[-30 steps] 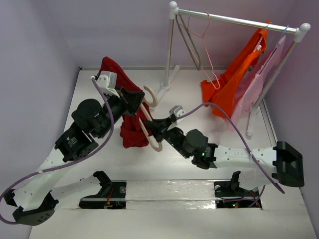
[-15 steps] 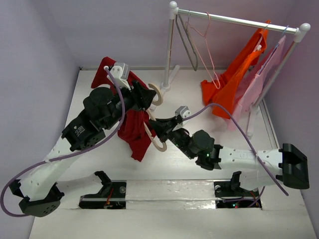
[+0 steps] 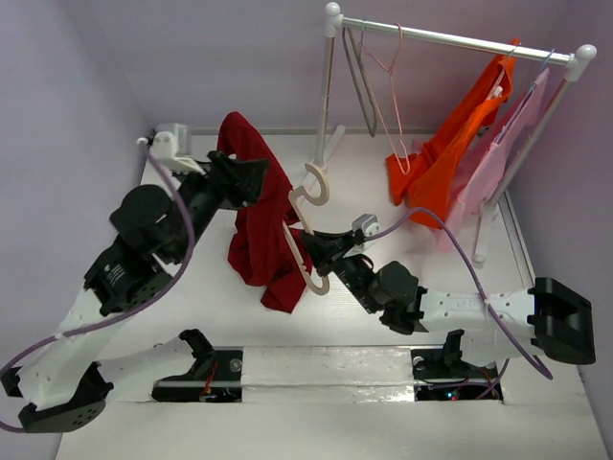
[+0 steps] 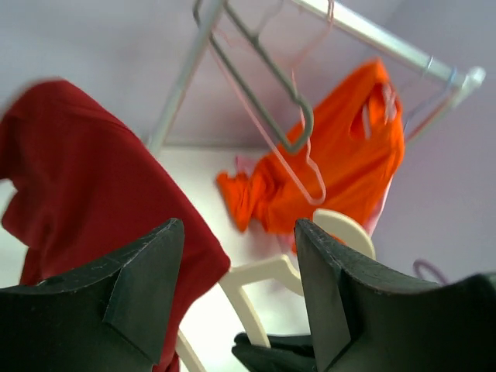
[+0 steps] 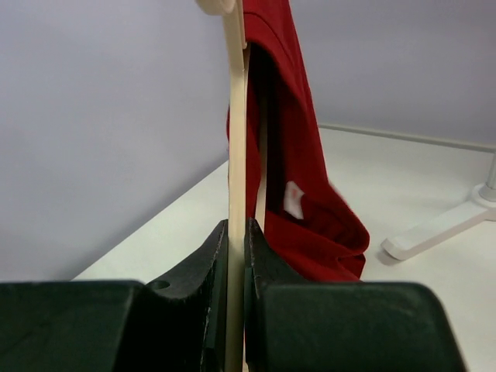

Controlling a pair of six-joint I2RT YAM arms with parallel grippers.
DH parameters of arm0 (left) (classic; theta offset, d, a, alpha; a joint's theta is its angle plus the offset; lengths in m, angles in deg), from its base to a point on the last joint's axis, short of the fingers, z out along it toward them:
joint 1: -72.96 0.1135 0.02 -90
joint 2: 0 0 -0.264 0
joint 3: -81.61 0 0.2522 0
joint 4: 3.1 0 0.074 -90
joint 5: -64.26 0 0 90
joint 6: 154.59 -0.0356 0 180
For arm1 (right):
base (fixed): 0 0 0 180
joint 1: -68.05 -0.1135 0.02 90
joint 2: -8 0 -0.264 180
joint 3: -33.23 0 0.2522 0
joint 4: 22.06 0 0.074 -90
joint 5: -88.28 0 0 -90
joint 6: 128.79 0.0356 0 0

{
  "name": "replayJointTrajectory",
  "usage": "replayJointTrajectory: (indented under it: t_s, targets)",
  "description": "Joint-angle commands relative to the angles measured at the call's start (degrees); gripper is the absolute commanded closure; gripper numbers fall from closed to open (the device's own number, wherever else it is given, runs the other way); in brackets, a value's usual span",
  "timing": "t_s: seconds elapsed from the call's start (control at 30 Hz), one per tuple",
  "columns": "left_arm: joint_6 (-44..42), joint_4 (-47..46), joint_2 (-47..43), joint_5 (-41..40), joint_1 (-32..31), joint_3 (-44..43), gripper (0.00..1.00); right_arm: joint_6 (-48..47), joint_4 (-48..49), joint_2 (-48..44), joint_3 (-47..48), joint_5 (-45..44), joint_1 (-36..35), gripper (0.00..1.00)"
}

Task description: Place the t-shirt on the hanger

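The red t-shirt (image 3: 257, 230) hangs in a long fold over the upper arm of the cream hanger (image 3: 299, 222), whose hook (image 3: 317, 182) points toward the rack. My right gripper (image 3: 319, 253) is shut on the hanger's lower arm and holds it above the table. In the right wrist view the jaws (image 5: 236, 232) pinch the hanger (image 5: 235, 116) edge-on, with the t-shirt (image 5: 298, 178) draped behind it. My left gripper (image 3: 251, 174) stands open beside the t-shirt's top. In its wrist view nothing lies between the fingers (image 4: 147, 283); the t-shirt (image 4: 85, 178) is left and the hanger (image 4: 263, 273) beyond.
A white clothes rack (image 3: 450, 38) stands at the back right, its foot (image 3: 326, 153) close behind the hook. On the rack hang a thin grey hanger (image 3: 361, 81), a thin pink hanger (image 3: 393, 105), an orange garment (image 3: 445, 158) and a pink garment (image 3: 503, 153).
My left gripper has opened, let go of the t-shirt and drawn back to the left. The right gripper has moved the hanger slightly rightward, and the t-shirt now hangs from it.
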Motion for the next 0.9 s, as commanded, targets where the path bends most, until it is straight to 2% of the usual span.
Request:
replayJointTrajectory:
  t_s: [0.0,0.17,0.23,0.3,0.4,0.47,0.6,0.77,0.87]
  targets:
    - [0.7,-3.8,-2.3,-5.7,-0.1,3.2,0.45,-1.1,9.8,-1.3,0.5,-1.8,-0.2,1.0]
    - [1.7,-4.2,-1.9,-5.3,-0.1,7.6,0.5,-1.0,8.9,-1.6,0.3,-2.0,-0.2,1.0]
    - [2.1,-5.5,-2.8,-3.6,-0.1,11.2,0.6,-1.4,7.7,-1.8,0.6,-2.6,-0.2,1.0]
    - [2.8,-7.5,-4.5,0.0,-0.1,16.0,0.63,-2.0,6.9,-2.0,1.0,-2.9,-0.2,1.0]
    - [2.9,-7.8,-6.3,0.7,-0.6,21.5,0.68,-2.1,4.7,-2.6,1.8,-3.2,-0.2,1.0]
    - [2.8,-8.1,-6.9,0.7,-0.6,24.0,0.68,-1.9,3.8,-3.0,2.4,-3.4,-0.2,1.0]
    - [1.4,-12.5,-7.5,4.3,-1.2,28.7,0.56,-1.5,2.0,-3.7,3.1,-3.3,-0.2,1.0]
    - [-2.1,-14.0,-5.7,0.9,-1.2,28.2,0.52,-0.5,0.8,-3.9,3.6,-2.7,-0.2,1.0]
    - [-3.5,-15.5,-4.1,3.2,-1.7,27.6,0.51,-0.1,0.0,-3.4,4.1,-2.7,-0.2,1.0]
